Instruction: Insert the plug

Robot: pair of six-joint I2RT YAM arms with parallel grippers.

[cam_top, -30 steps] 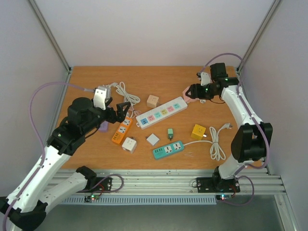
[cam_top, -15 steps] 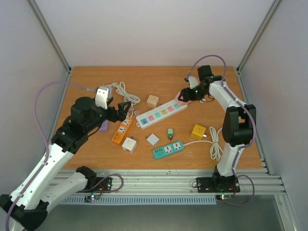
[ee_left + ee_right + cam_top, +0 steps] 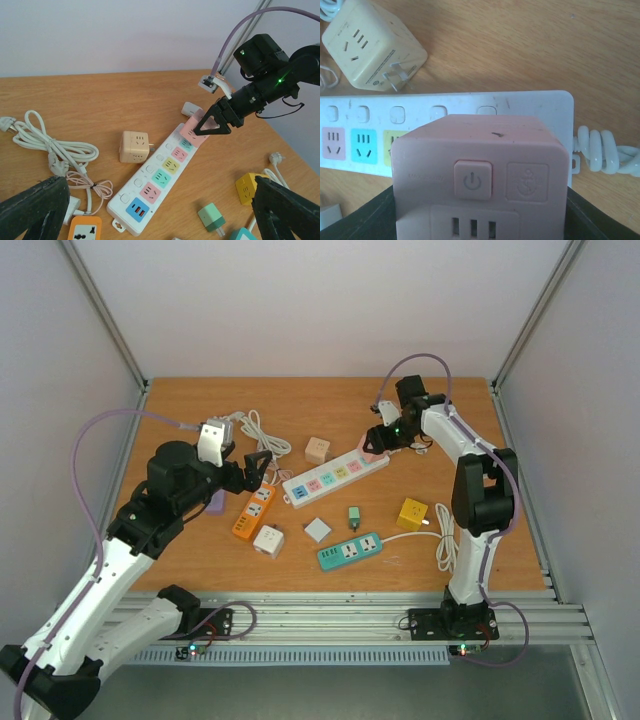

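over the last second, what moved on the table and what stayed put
The right gripper, shut on the pink cube, edged left to the cord end of the strip as its arm swung in from the right. The left gripper stayed open and almost still; everything loose on the table stayed put.

My right claw [image 3: 377,439] clamps the pink cube plug [image 3: 480,165], button face toward my wrist, over the cord end of the white multi-socket strip [image 3: 335,473].
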